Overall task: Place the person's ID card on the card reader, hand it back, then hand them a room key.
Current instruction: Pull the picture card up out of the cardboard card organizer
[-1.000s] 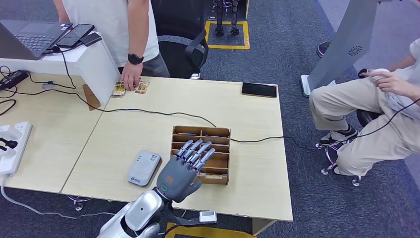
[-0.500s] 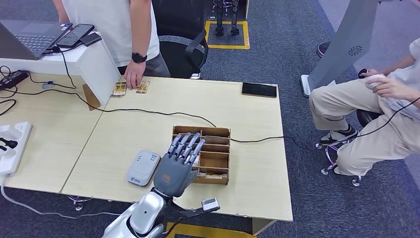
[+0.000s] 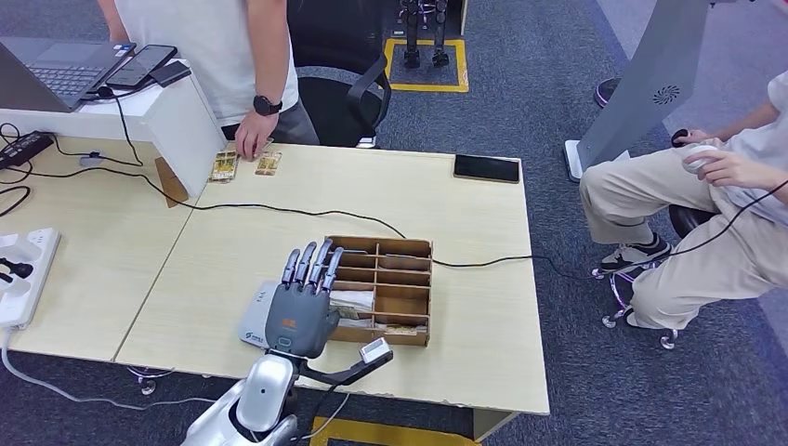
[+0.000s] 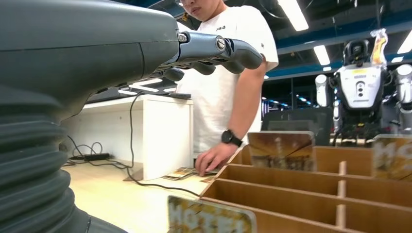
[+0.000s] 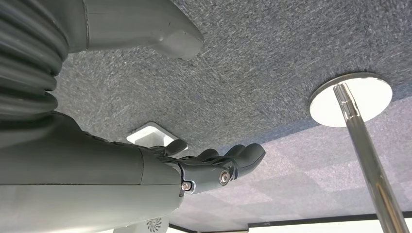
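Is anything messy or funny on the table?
A black cable trails loose across the table to the wooden card box. Two cards lie at the far edge under a person's hand. Nothing looks spilled or broken.

This is a robotics lab arranged like a hotel reception: a light wooden table on grey-blue carpet, a laptop on a white counter at its far left corner, and humanoid robots standing behind

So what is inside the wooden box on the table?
The wooden box holds a few cards standing in its slots; one reads "MOTEL". The left hand hovers beside its left side, covering much of the card reader.
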Controlling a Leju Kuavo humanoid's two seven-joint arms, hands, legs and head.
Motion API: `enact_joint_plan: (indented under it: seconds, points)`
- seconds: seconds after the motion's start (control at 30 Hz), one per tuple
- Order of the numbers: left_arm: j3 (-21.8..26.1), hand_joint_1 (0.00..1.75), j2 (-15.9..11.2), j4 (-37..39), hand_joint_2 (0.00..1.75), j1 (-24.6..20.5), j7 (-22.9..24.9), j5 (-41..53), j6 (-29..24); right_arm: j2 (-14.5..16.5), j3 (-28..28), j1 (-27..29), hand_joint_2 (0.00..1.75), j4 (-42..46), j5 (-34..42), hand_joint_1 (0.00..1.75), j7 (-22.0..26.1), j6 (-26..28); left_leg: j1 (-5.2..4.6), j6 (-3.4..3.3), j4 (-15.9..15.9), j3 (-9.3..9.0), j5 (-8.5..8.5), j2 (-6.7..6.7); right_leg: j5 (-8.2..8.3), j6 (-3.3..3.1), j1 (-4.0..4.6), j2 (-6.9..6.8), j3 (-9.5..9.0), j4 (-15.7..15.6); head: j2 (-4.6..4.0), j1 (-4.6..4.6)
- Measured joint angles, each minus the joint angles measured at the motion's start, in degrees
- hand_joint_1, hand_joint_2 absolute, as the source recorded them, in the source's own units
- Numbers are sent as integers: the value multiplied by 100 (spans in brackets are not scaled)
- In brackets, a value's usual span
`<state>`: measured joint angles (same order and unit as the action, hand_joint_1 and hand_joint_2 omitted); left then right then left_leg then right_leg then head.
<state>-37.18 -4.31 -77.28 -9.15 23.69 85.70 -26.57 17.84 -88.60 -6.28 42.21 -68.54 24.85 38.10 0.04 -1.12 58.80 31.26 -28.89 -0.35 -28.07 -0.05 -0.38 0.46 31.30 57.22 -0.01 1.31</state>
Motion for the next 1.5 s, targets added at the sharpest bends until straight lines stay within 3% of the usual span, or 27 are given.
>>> enact_joint_plan:
  seconds: [0.43, 0.87, 0.9, 1.0, 1.03, 1.5]
  points:
    - [0, 0, -108, 121, 175, -33, -57, 2, 345, 0, -1, 0, 175, 0, 0, 0, 2, 0, -1, 0, 0, 0, 0, 0, 0, 0, 0, 0, 0, 0, 1, 1]
    - [0, 0, -117, 124, 175, -24, -261, 2, 48, 0, 1, -1, 175, -3, 13, 0, 15, 0, 0, 0, 0, 0, 0, 0, 0, 0, 0, 0, -1, 0, 1, 1]
    - [0, 10, -116, 124, 175, -24, -274, 2, 45, 0, 0, -1, 175, -3, 13, 0, 17, 0, 0, 0, 0, 0, 0, 0, 0, 0, 0, 0, -1, 0, 1, 1]
    - [0, 141, -115, 124, 175, -22, -317, 2, 28, 0, -1, -1, 175, -5, 13, 0, 23, 0, 0, 0, 0, 0, 0, 0, 0, 0, 0, 0, -1, 0, 0, 1]
    - [0, 175, -115, 124, 175, -21, -335, 2, 24, 0, -1, -1, 175, -6, 13, 0, 23, 0, 0, 0, 0, 0, 0, 0, 0, 0, 0, 0, -1, 0, 0, 1]
    - [67, 175, -50, 282, 175, -9, -990, -5, 525, 0, -1, -2, 175, -11, 13, 0, 37, 0, -1, 0, 0, -1, 0, -1, 0, 0, 0, -1, -2, 0, 1, 0]
